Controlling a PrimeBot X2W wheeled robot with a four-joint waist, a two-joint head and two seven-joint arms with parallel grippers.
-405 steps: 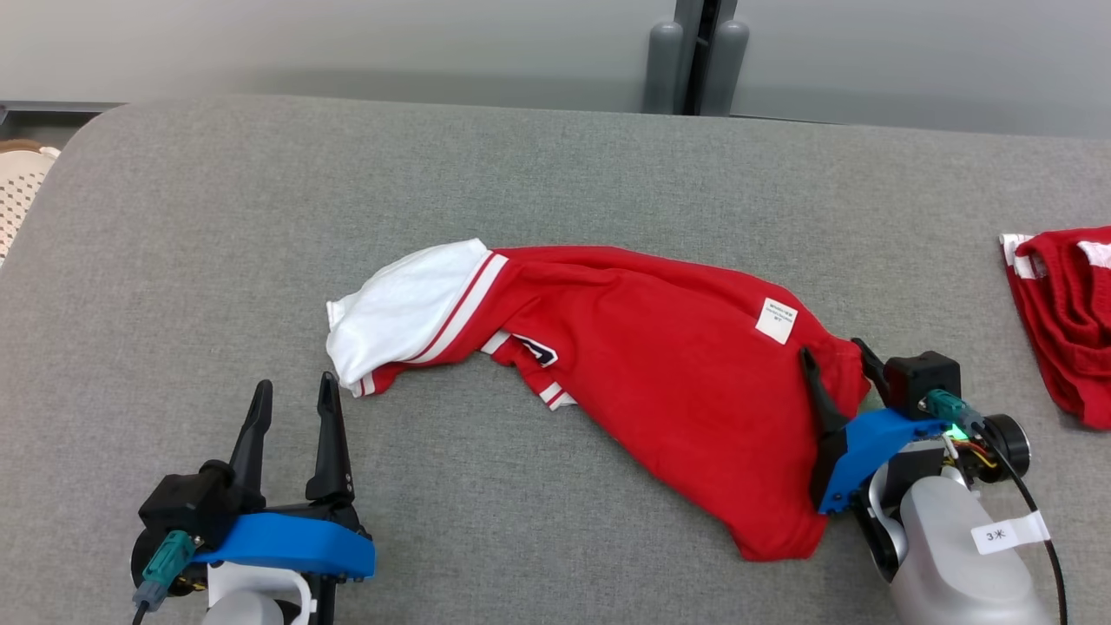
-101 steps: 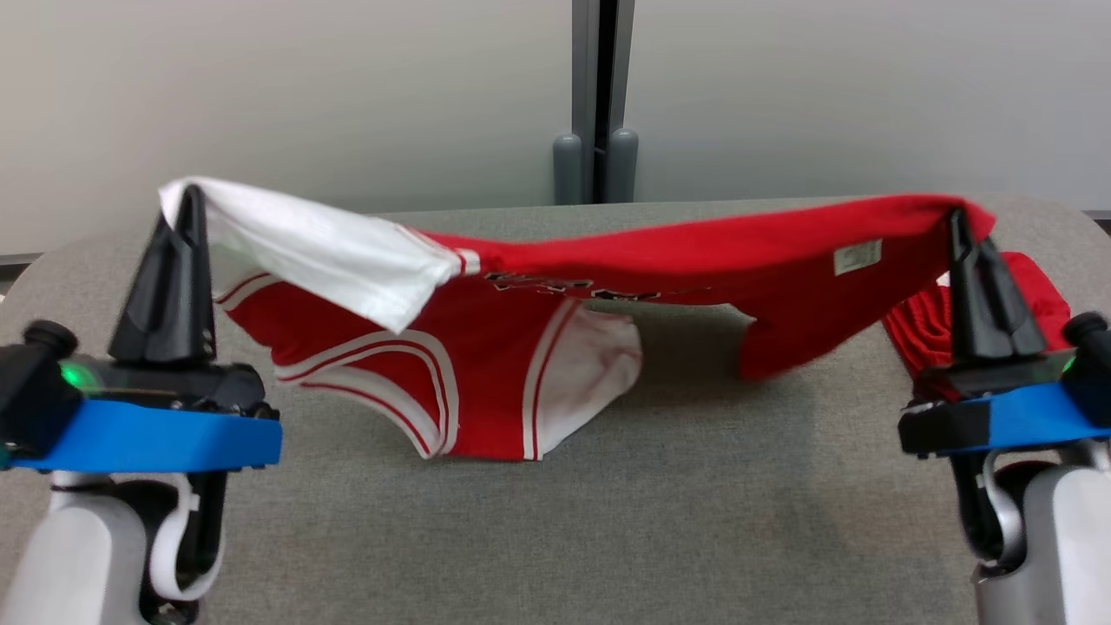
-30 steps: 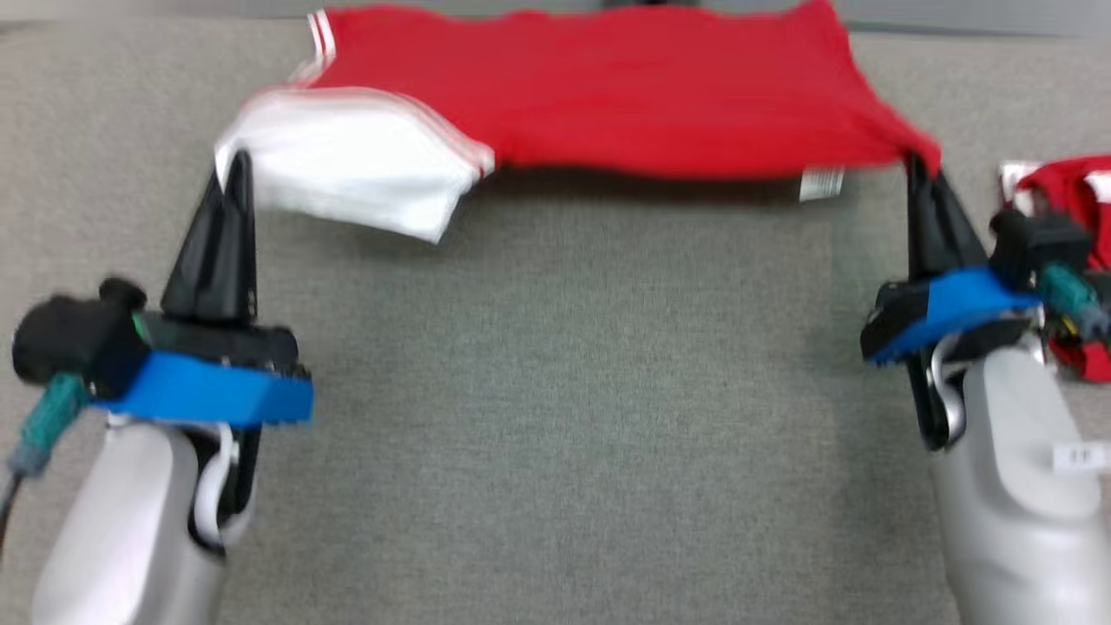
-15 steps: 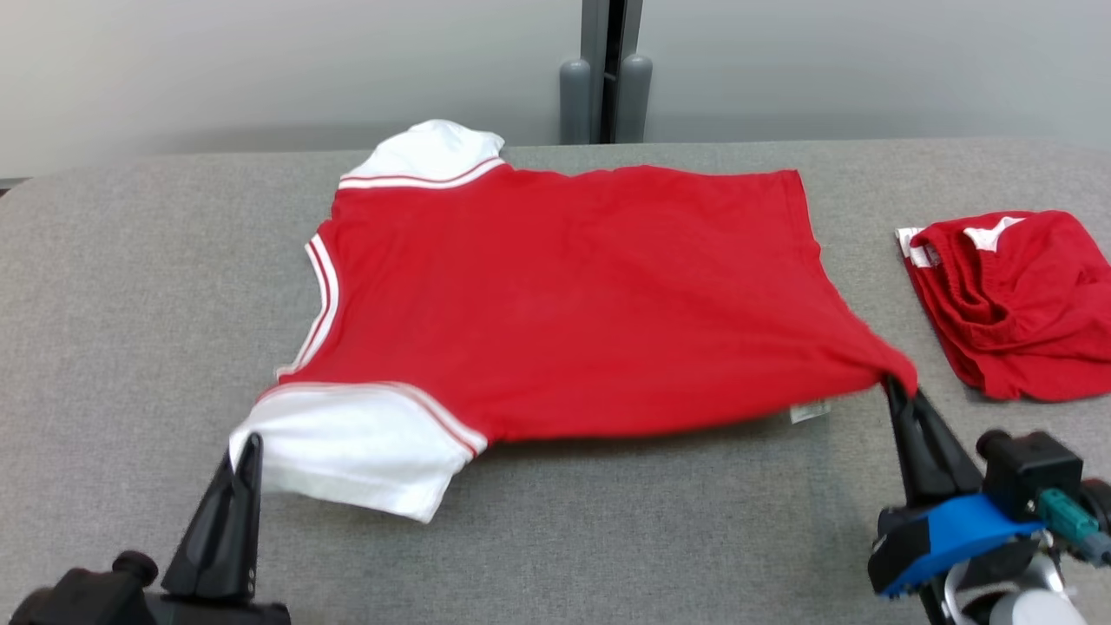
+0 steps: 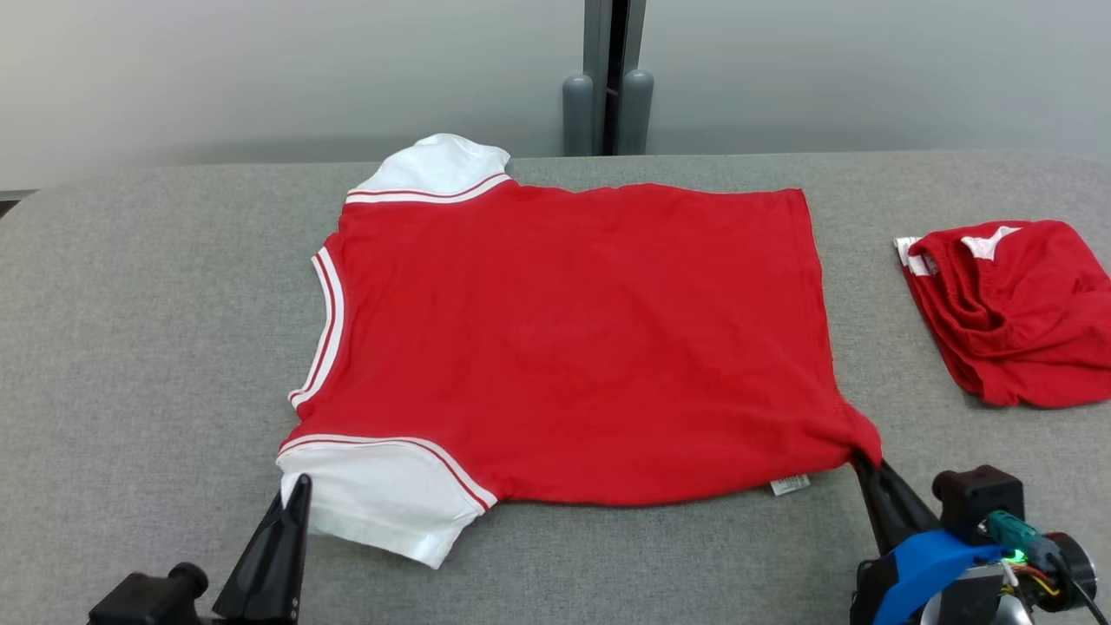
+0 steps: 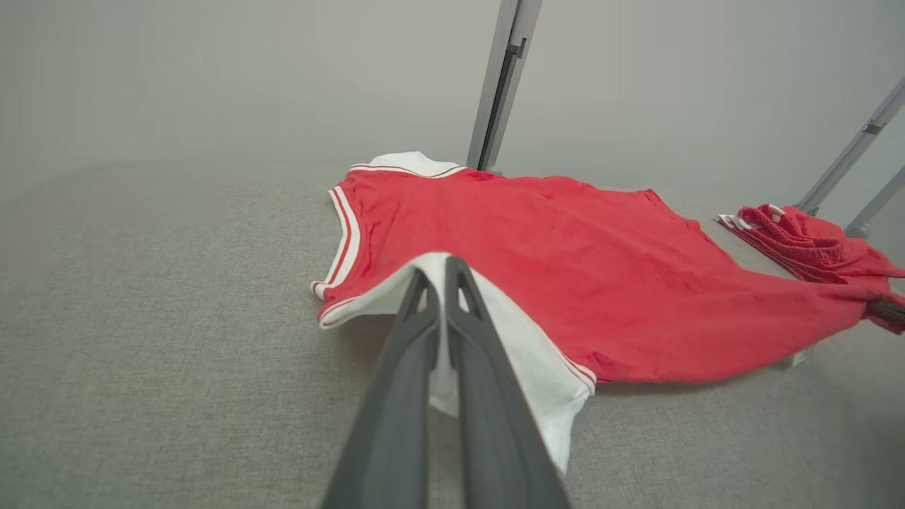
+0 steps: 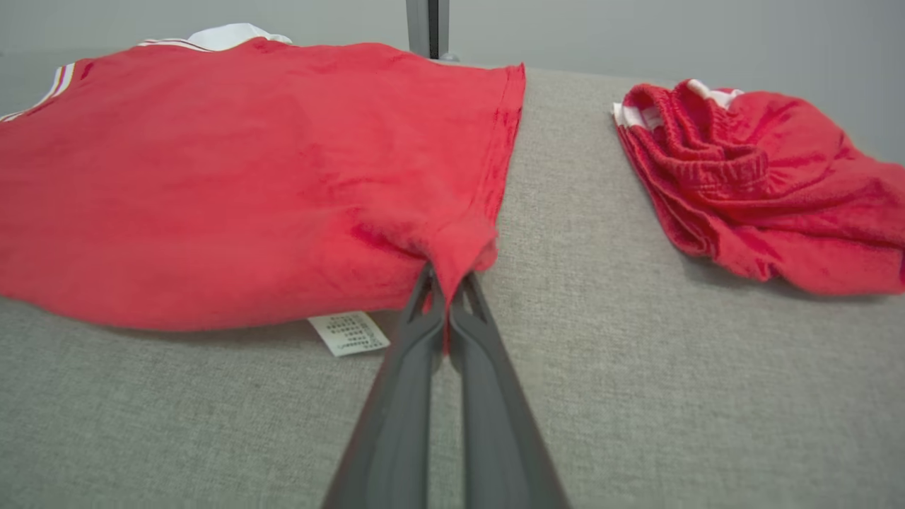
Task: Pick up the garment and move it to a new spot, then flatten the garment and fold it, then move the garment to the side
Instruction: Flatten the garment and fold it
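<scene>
Two garments on grey fabric table [image 5: 130,347]: red white-sleeved jersey [image 5: 564,338] flat mid-table, crumpled red shorts [image 5: 1015,312] at right. Left gripper [image 5: 299,484] clamped on near sleeve [image 5: 382,503], right gripper [image 5: 865,464] on near-right hem [image 5: 855,438] beside white label [image 5: 790,484], print unreadable.

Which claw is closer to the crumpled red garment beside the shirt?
Right. The right claw grips the shirt at its hem corner, near the crumpled red garment; the left claw grips its white sleeve, far across.

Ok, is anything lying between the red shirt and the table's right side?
Yes: a crumpled red garment lies on the table right of the shirt, apart from its hem, in the way of a move to that side.
</scene>
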